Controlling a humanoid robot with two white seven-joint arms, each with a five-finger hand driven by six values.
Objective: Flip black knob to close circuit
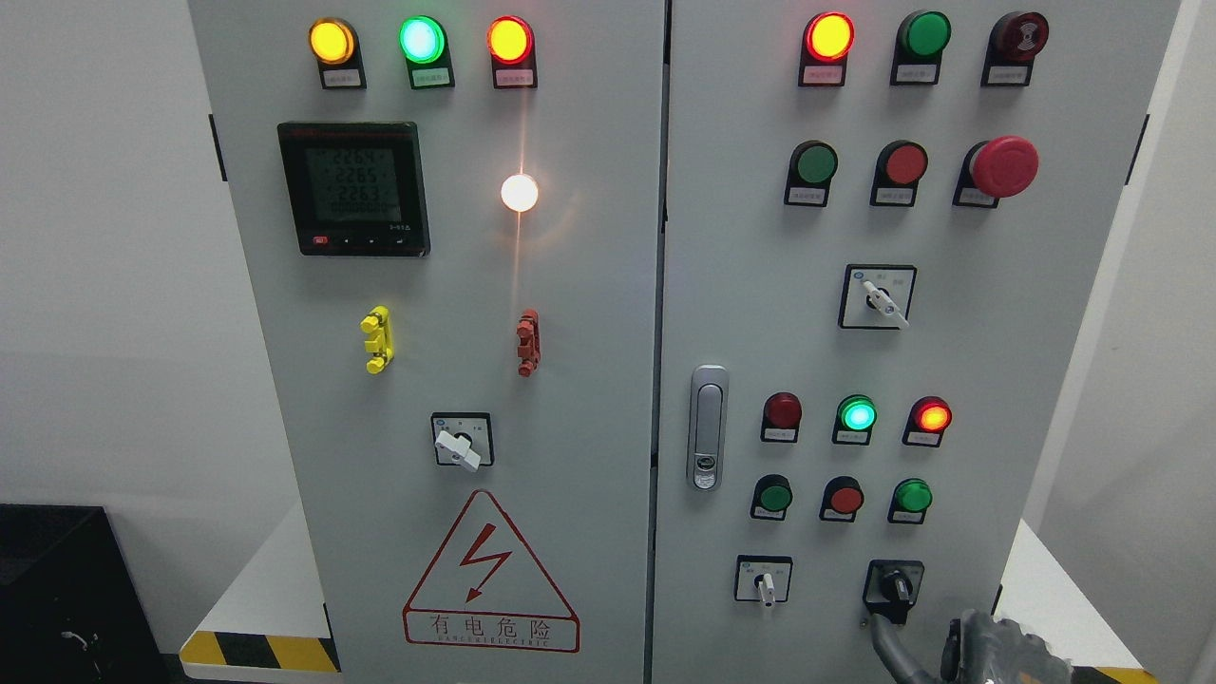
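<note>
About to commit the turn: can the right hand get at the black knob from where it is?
Probably yes. The right hand sits just below the black knob, one finger already reaching its lower edge, and nothing stands between them.

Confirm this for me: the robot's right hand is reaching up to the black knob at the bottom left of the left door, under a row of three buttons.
Wrong door. In the head view the black knob sits at the bottom right of the right door, under the three buttons. The right hand does reach up to it, one finger just below the knob.
</note>
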